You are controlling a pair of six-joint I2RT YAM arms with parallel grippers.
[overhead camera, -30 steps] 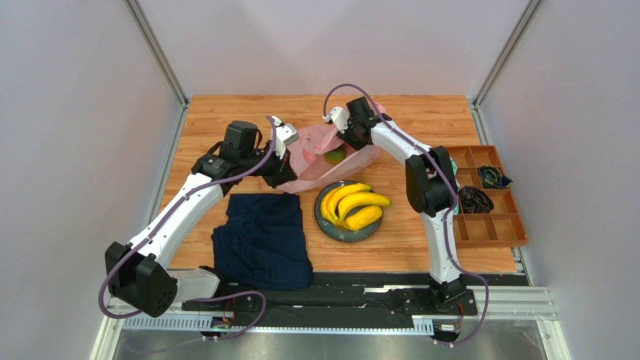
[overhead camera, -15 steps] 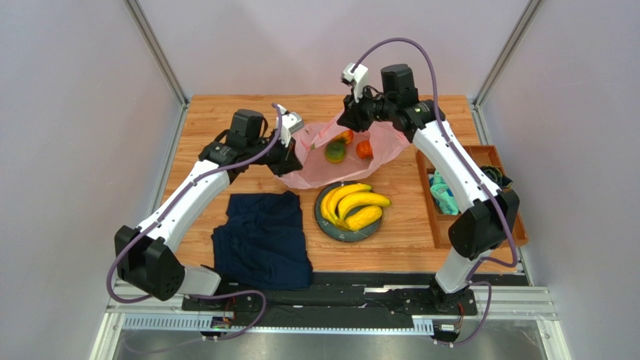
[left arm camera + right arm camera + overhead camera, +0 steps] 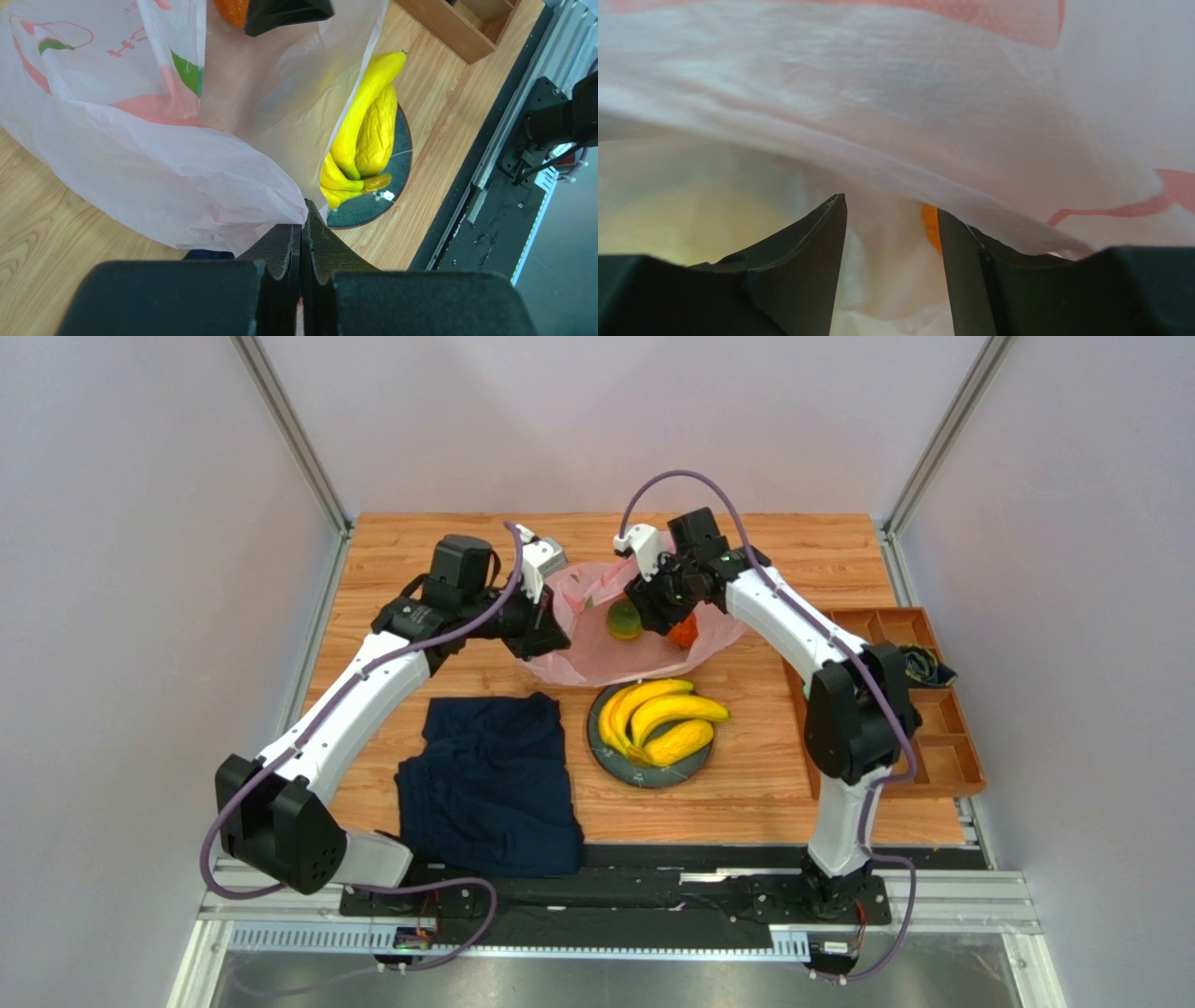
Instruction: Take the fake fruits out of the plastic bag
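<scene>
The pink plastic bag (image 3: 596, 651) lies open at the table's centre back. My left gripper (image 3: 303, 218) is shut on a pinch of the bag's (image 3: 140, 154) near edge and holds the mouth up. My right gripper (image 3: 654, 611) is inside the mouth, jaws open with nothing between them (image 3: 889, 210), and bag film (image 3: 878, 105) fills its view. A green-red fruit (image 3: 623, 620) and an orange one (image 3: 683, 632) lie in the bag. A sliver of the orange fruit (image 3: 931, 225) shows by the right-hand finger. The yellow banana bunch and long yellow piece (image 3: 659, 718) rest on the dark plate (image 3: 638, 773).
A folded navy cloth (image 3: 491, 784) lies at the front left, beside the plate. A wooden compartment tray (image 3: 968, 770) with dark items sits along the right edge. Grey walls and metal posts close in the table on three sides.
The right arm, raised above the bag half a second ago, has come down into the bag's mouth and its jaws have opened wider. The left gripper keeps its hold on the bag.
</scene>
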